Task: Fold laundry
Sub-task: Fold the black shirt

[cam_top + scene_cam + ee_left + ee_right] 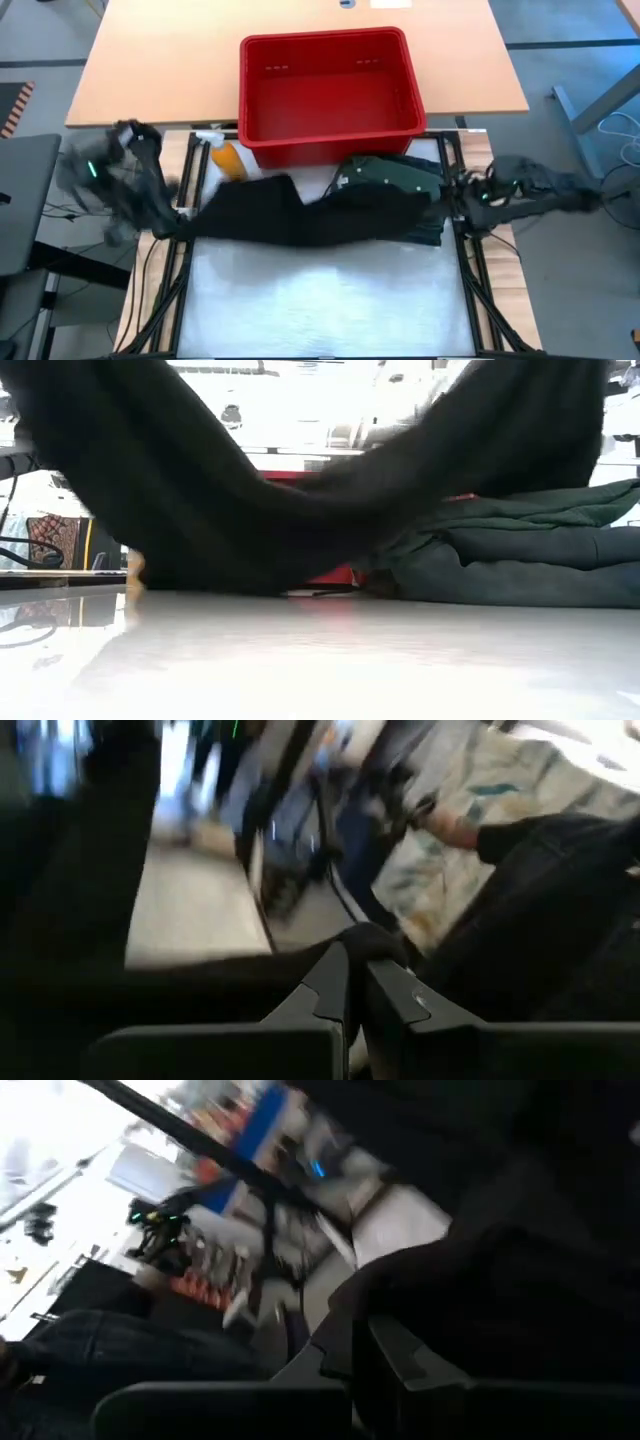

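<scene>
A black garment [300, 212] is stretched across the far part of the table between my two grippers. My left gripper [178, 216] is shut on its left end and my right gripper [452, 203] on its right end. In the low view the black garment [230, 510] sags between two raised ends, and its lowest part is at the table top. Behind it, a pile of dark green laundry [392, 178] lies on the table in front of the red basket [330, 95]. The same green laundry [520, 555] shows folded at the right of the low view. My left gripper pinches the garment's left end [372, 938] between its two shut fingers [330, 990]; how many layers, I cannot tell. The cloth runs off toward the other arm, held up off the table at this end. My right gripper pinches the garment's right end [400, 1285] between its shut fingers [395, 1350], with cloth bunched over the fingertips. This end is also held up, and the cloth droops toward the middle.
The red basket stands on the wooden table behind the work surface. A yellow bottle [228, 160] lies at the basket's left front corner. The white table surface [320, 300] spreads out on the near side of the garment.
</scene>
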